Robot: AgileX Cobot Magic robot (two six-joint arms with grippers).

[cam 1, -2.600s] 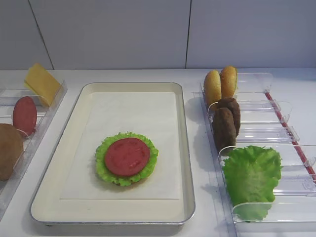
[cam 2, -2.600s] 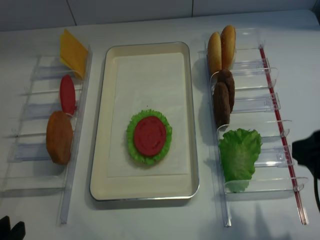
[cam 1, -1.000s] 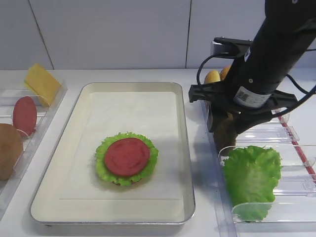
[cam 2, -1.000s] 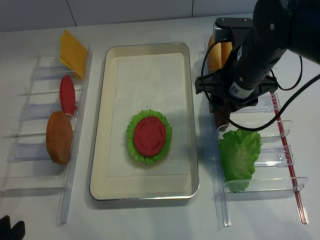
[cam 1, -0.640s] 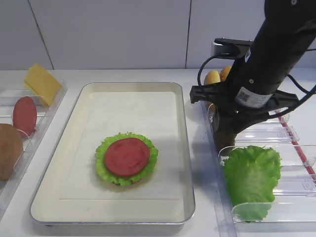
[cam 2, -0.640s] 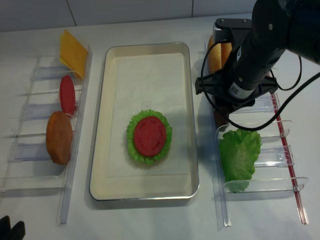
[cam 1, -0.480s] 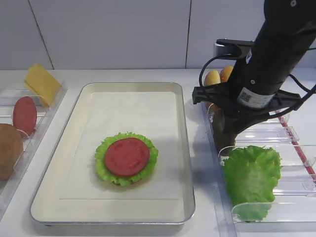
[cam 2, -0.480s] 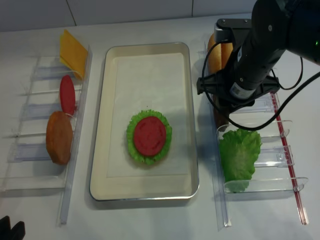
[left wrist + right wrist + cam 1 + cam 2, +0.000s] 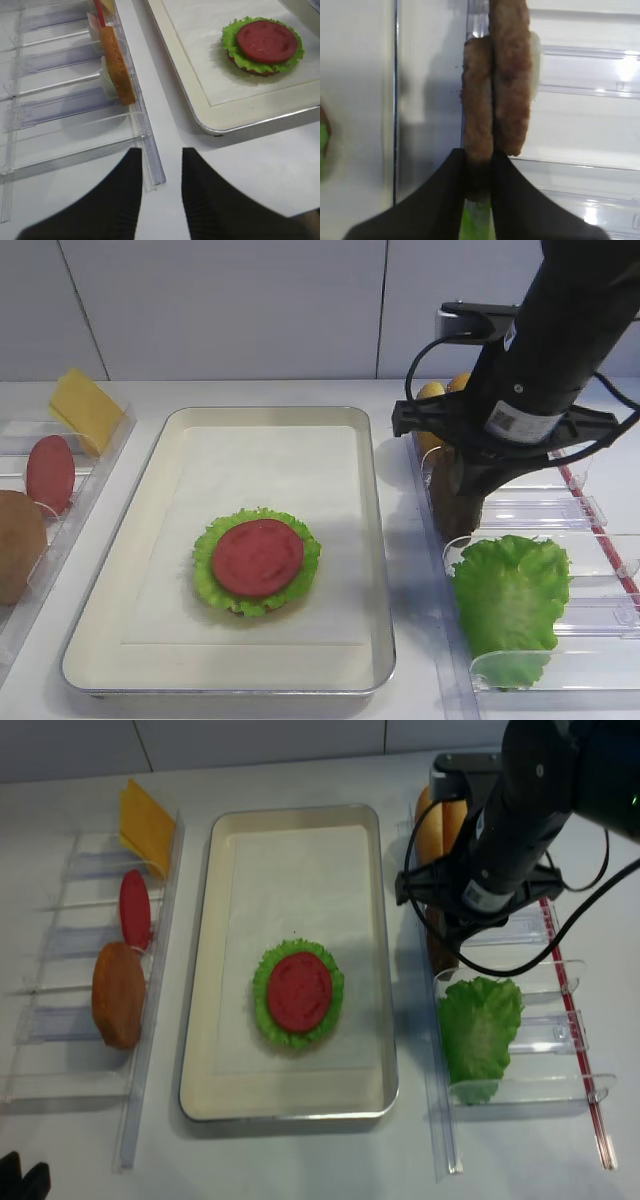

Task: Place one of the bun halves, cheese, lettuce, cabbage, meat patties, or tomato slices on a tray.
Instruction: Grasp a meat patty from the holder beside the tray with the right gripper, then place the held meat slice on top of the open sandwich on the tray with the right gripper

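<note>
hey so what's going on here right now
A two-armed robot is building a burger. Its right gripper has shut on one of two meat patties standing on edge in the right-hand rack. The tray already holds a tomato slice on lettuce. The left gripper waits open, off by the other rack, holding nothing.

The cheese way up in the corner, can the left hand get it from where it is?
Probably yes. The cheese leans in the far slot of the left rack, uncovered from above. The left hand hangs at the rack's near end, so it must travel past the tomato slice and bun half.
</note>
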